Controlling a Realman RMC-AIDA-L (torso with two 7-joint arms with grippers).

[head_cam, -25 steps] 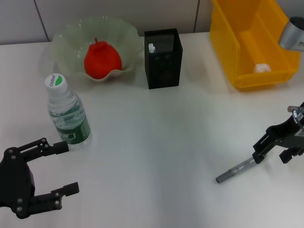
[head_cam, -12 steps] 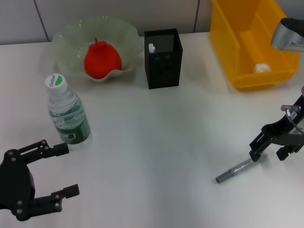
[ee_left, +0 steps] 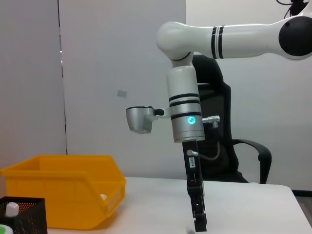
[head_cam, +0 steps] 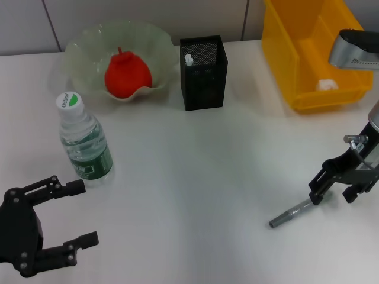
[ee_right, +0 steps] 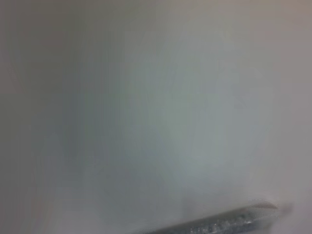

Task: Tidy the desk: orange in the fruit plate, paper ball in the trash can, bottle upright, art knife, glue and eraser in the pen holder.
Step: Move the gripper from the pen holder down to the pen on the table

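The grey art knife (head_cam: 292, 213) lies flat on the table at the front right, and also shows in the right wrist view (ee_right: 219, 224). My right gripper (head_cam: 333, 194) is open, low over the table at the knife's right end, with one finger (head_cam: 317, 191) touching or just above that end. It also shows in the left wrist view (ee_left: 199, 220). The orange (head_cam: 126, 74) sits in the fruit plate (head_cam: 89, 41). The paper ball (head_cam: 324, 84) lies in the trash can (head_cam: 284, 56). The bottle (head_cam: 84, 142) stands upright. The pen holder (head_cam: 204, 80) holds a white-capped item (head_cam: 189, 60). The eraser is out of view. My left gripper (head_cam: 74, 214) is open and empty at the front left.
The trash can stands at the back right, close behind my right arm. The pen holder stands at the back centre, with the fruit plate to its left. The bottle stands just beyond my left gripper. A wall runs behind the table.
My right gripper has shifted slightly left along the knife's right end. The knife has not moved. My left gripper has stayed where it was.
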